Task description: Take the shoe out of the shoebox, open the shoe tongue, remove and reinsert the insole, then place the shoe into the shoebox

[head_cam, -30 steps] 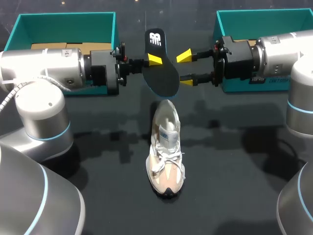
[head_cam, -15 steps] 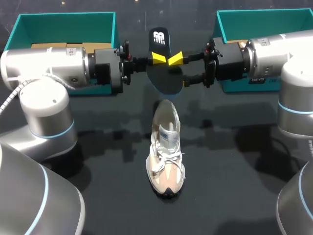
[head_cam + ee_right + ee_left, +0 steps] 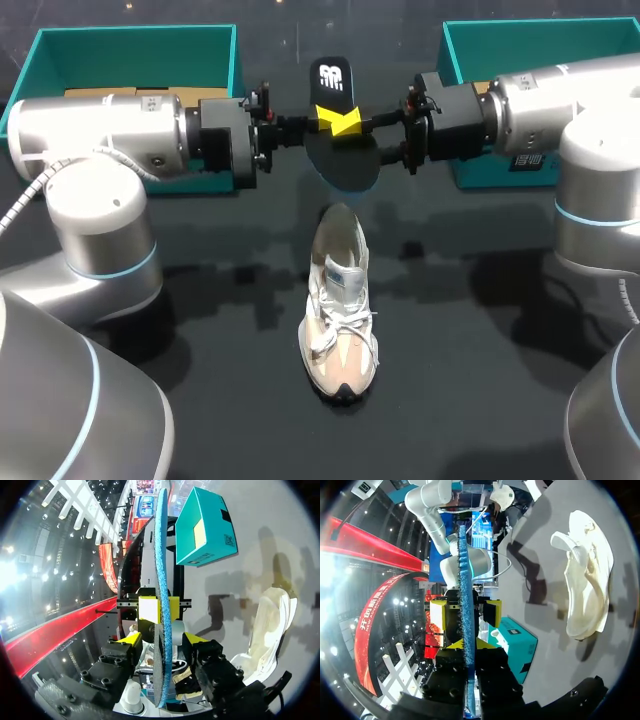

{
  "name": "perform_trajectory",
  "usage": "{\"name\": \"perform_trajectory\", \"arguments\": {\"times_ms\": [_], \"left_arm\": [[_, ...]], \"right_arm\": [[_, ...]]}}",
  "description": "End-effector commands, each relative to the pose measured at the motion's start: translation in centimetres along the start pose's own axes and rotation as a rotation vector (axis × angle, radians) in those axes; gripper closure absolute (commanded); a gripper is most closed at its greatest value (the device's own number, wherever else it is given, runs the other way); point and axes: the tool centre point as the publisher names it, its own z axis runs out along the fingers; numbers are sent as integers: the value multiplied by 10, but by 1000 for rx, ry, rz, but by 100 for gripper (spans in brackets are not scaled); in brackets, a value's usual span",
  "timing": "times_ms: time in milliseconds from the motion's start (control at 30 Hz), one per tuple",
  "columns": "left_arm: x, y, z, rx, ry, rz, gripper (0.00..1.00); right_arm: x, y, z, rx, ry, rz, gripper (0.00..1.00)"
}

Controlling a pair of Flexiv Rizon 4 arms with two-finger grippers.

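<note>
Black table [image 3: 200, 400]; pale shoe [image 3: 340, 320] at its middle; left shoebox [image 3: 135, 45] and right shoebox [image 3: 540, 40] at the far edge.

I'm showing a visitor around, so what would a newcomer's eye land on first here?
The black insole, held in mid-air over the back middle of the table: the left hand grips it and the open right hand straddles it. Nearer the robot, the pale shoe stands at mid-table, with a teal box at the back left and another at the back right.

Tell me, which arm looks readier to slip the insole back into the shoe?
Left, probably. The left gripper is shut on the insole, held on edge well above the shoe. The right gripper stands open around it, gripping nothing.
</note>
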Motion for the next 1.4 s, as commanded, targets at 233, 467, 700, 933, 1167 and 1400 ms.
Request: {"name": "perform_trajectory", "arguments": {"times_ms": [233, 467, 700, 933, 1167, 1400], "left_arm": [[0, 3, 4, -11, -4, 12, 100], [0, 3, 5, -14, -7, 15, 100], [0, 3, 5, -14, -9, 17, 100], [0, 3, 4, -17, -8, 19, 100], [0, 3, 4, -15, -8, 21, 100], [-1, 0, -3, -12, 3, 9, 0]], "right_arm": [[-4, 3, 3, 2, 8, -1, 53], [-5, 3, 1, -7, 13, -1, 60], [-5, 3, -1, -16, 18, -7, 60], [-6, 4, -2, -15, 20, -8, 67], [-6, 3, -2, -18, 21, -5, 100], [-7, 3, -3, -26, 24, -8, 100]]}}
